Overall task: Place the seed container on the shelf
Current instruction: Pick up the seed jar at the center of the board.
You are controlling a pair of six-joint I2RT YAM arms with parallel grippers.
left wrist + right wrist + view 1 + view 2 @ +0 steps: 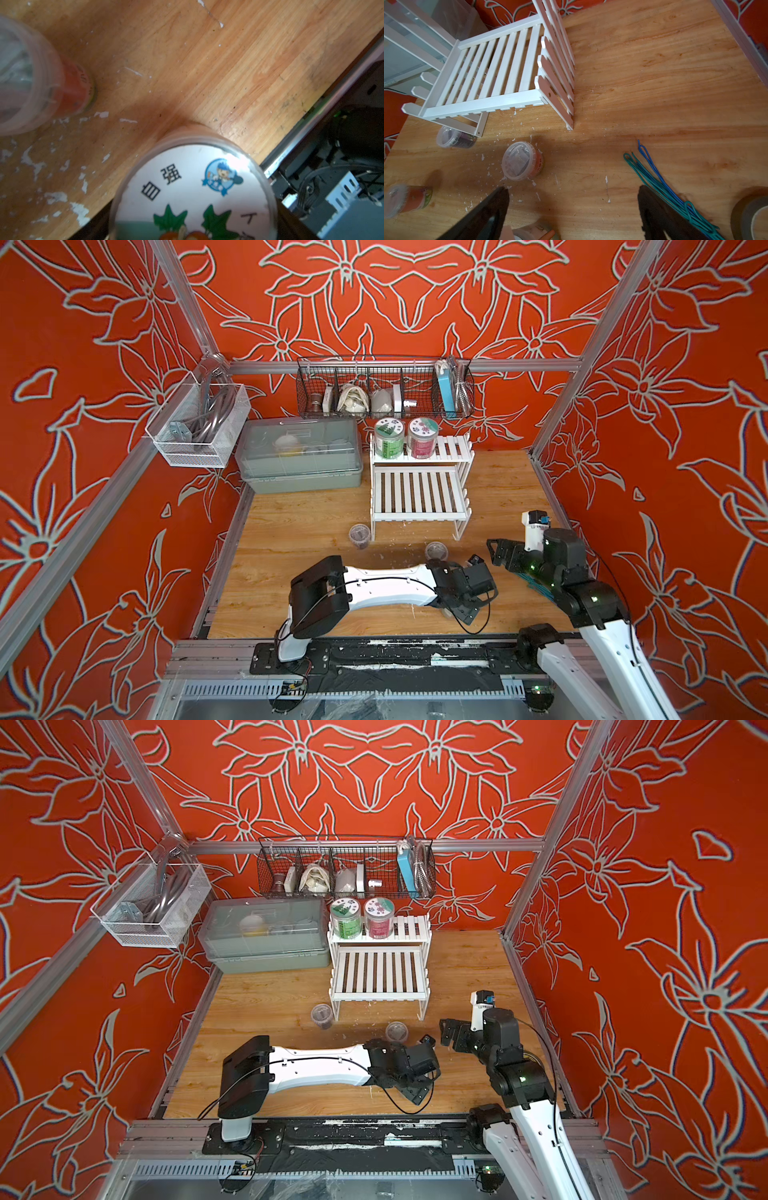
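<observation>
Seed container [195,193] is upright, lid up, between the left fingers [469,610], over the counter [291,531] well in front of the shelf [419,493], off its right front leg. Can't tell whether those fingers grip it. Right fingers [496,207] are wide and empty, so it's the left arm's pick.

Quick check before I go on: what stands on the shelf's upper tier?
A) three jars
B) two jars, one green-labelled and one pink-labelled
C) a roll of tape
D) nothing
B: in a top view a green jar and a pink jar stand side by side on the upper tier of the shelf.
</observation>
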